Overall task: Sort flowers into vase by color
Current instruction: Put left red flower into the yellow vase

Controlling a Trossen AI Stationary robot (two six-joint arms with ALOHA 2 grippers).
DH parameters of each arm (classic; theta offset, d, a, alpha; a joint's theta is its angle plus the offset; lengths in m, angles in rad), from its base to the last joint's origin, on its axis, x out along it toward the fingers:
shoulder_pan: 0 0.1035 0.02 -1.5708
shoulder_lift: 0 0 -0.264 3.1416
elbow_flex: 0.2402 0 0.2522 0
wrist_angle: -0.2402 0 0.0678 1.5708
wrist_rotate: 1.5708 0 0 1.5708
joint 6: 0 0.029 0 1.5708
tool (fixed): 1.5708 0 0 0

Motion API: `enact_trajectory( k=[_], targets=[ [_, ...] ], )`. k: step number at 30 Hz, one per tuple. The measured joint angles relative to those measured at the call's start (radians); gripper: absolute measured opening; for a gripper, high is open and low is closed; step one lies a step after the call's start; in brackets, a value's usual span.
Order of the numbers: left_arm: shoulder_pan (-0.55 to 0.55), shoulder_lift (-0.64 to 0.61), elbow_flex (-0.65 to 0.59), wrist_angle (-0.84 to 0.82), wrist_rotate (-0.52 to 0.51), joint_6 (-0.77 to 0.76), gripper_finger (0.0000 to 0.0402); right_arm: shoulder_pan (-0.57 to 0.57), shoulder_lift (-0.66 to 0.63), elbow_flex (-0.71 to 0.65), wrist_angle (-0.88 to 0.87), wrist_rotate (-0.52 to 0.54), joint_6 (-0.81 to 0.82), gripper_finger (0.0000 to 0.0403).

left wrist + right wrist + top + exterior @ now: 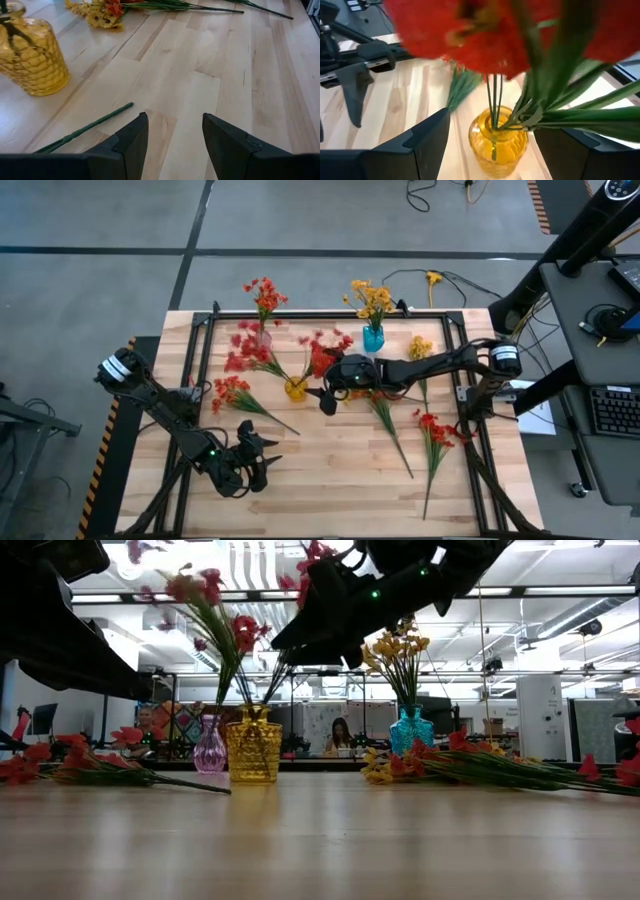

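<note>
Red-orange artificial sprigs (pixel 318 355) on thin green stems stand in a squat yellow dimpled glass vase (pixel 296 389) near the middle of the pale wooden table (pixel 330 490), with the right gripper (pixel 325 396) poised just beside them, its dark fingers spread apart on either side of the vase and clamped on nothing. Behind, a teal glass vase (pixel 373 338) holds yellow-blossomed sprigs (pixel 370 298), and a pink glass vase (pixel 263 335) holds one more red sprig (pixel 264 296). Loose sprigs lie flat on the wood: red ones (pixel 232 391) to the left of the yellow vase, another red one (pixel 435 430) near the right edge, and a yellow one (pixel 420 348) beside the teal vase. The left gripper (pixel 262 455) waits low near the table's front left, its fingers parted and empty, a green stem tip (pixel 107 114) lying just ahead of it.
</note>
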Motion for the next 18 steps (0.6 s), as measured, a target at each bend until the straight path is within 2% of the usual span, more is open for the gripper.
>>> enact_trajectory(
  k=[12,18],
  targets=[
    [0.0,0.0,0.0,0.0,0.0,0.0,0.017,0.013,-0.001,0.0,0.01,0.001,-0.032,0.0271],
    [0.0,0.0,0.0,0.0,0.0,0.0,0.017,0.012,-0.001,0.0,0.01,0.078,-0.025,0.0272]
  ],
)
